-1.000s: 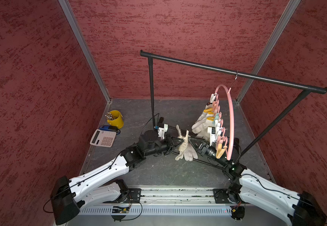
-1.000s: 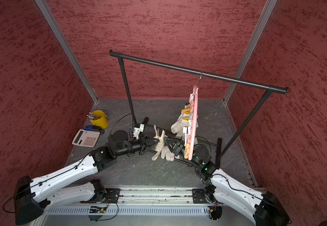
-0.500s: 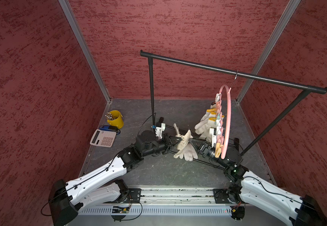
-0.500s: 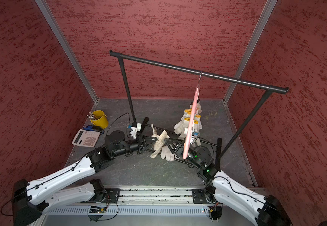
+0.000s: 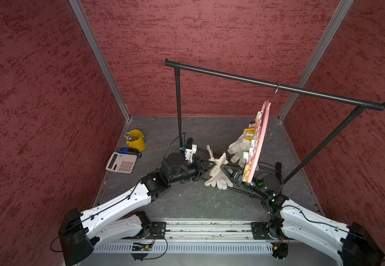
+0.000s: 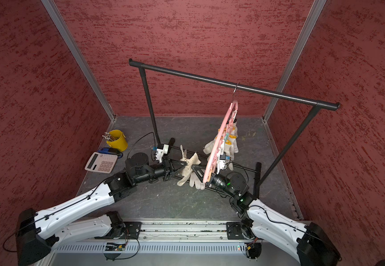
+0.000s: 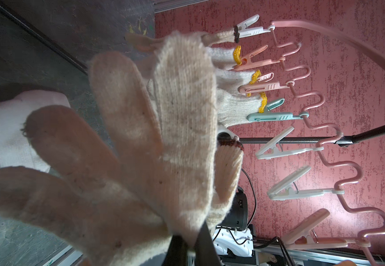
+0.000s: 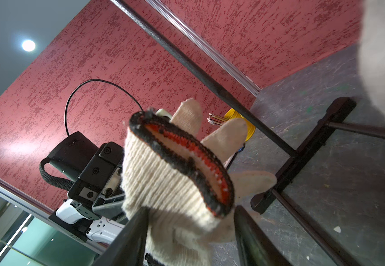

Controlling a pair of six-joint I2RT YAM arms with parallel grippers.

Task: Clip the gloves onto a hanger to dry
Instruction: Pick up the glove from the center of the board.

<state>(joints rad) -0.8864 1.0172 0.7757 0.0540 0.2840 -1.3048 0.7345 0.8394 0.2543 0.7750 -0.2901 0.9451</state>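
L claw (image 5: pixel 214 164): clenched on cream glove (image 7: pixel 163 138)
R claw (image 8: pixel 191 211): spread, straddling its cuff (image 8: pixel 186 159)
Hanger (image 5: pixel 262 138): other gloves (image 5: pixel 239 147) clipped

Hanger (image 5: pixel 263 129) on rack (image 5: pixel 233 76), gloves (image 5: pixel 239 147) beneath

Bright even lt; edges warped; near glove (image 7: pixel 117 161) blurry.

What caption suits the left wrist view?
Left claw shut on a cream glove before the pink hanger; other gloves already clipped.
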